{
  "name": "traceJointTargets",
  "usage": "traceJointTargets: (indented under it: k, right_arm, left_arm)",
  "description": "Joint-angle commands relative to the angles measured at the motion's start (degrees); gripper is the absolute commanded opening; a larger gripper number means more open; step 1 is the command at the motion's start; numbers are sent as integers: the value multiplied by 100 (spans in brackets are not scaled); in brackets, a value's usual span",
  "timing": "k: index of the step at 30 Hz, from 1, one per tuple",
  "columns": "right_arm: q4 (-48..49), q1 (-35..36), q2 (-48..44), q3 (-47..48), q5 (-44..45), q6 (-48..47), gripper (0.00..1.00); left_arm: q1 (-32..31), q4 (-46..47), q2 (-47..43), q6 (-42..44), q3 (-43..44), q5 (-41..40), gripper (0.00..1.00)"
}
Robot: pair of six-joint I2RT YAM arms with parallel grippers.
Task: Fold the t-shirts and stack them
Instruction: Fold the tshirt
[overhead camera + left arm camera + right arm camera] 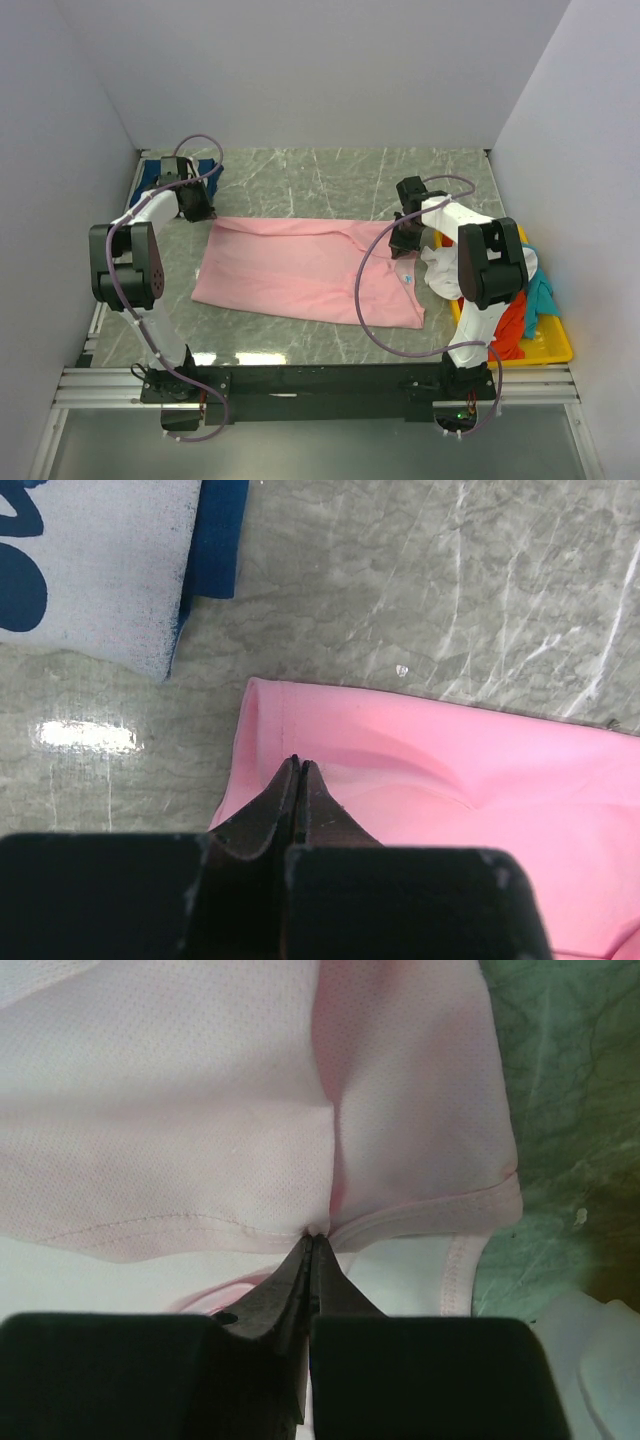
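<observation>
Lying across the bench (330, 180) from nine to three o'clock, the light-pink t-shirt (300, 270) is pinched at both far corners: left jaws clamped on its ten-o'clock corner, right jaws on the two-o'clock edge.

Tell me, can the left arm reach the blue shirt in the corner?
Probably yes: the navy t-shirt lies just beyond the left end effector, nothing between. But that is shut on the pink t-shirt, so it must let go first.
</observation>
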Motion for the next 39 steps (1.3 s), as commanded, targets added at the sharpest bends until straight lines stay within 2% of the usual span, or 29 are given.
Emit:
traceJointTargets:
  k: [1,10,39]
  right_arm:
    - [-89,38,-166,299,-99,-66,0]
    - [-634,38,-834,493,-284,-180,0]
    - [-1812,38,-3506,-473,-926,75,0]
  left_arm:
    - [18,101,42,11,210,108,0]
    - [19,93,-81,37,192,73,0]
    - [168,-57,-1347,2,-941,-384,0]
